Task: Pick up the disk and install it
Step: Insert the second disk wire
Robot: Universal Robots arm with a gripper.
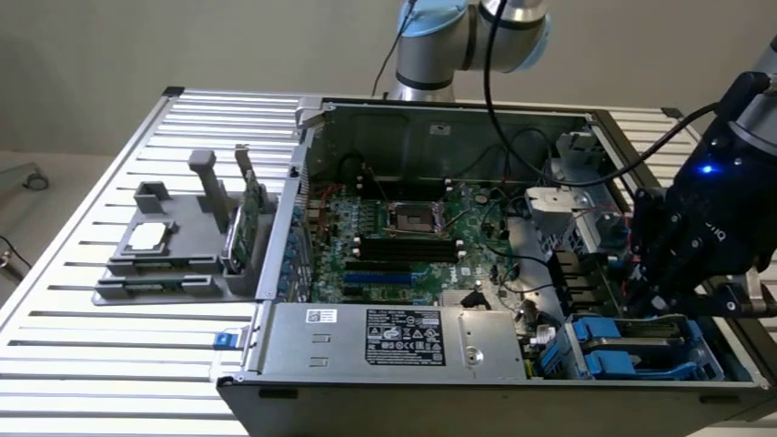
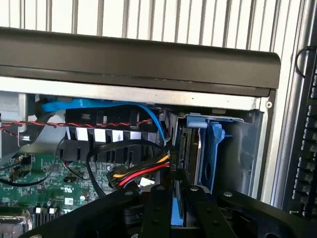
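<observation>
Now end effector (image 2: 176, 194) tight around the disk (image 2: 177, 214) at the drive bay (image 2: 242, 144).

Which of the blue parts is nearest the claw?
The disk's blue carrier edge, clamped in the claw; the upright blue carrier in the bay and the blue cable lie beyond it.

Exterior view:
- Table (image 1: 73, 300): pale silver, ribbed in parallel slats.
- Motherboard (image 1: 407, 238), mid-case: green, with black slots and one blue slot.
- Power supply (image 1: 401, 337), 6 o'clock: silver-grey, large black label with white print.
- Drive carriers (image 1: 631, 350), 4 o'clock: bright blue.
- Gripper (image 1: 661, 305), 3 o'clock: black, with one blue light.
- Fixture (image 1: 170, 255), 9 o'clock: grey. The circuit card (image 1: 251, 218) in it is green.
- Arm joint (image 1: 468, 27), 12 o'clock: silver, pale blue caps.

Wrist view:
- Disk (image 2: 177, 213): blue carrier edge between black fingers (image 2: 157, 213).
- Data cable (image 2: 99, 105): blue.
- Twisted wire pair (image 2: 74, 124): red and black.
- Power leads (image 2: 143, 172): yellow, red, black.
</observation>
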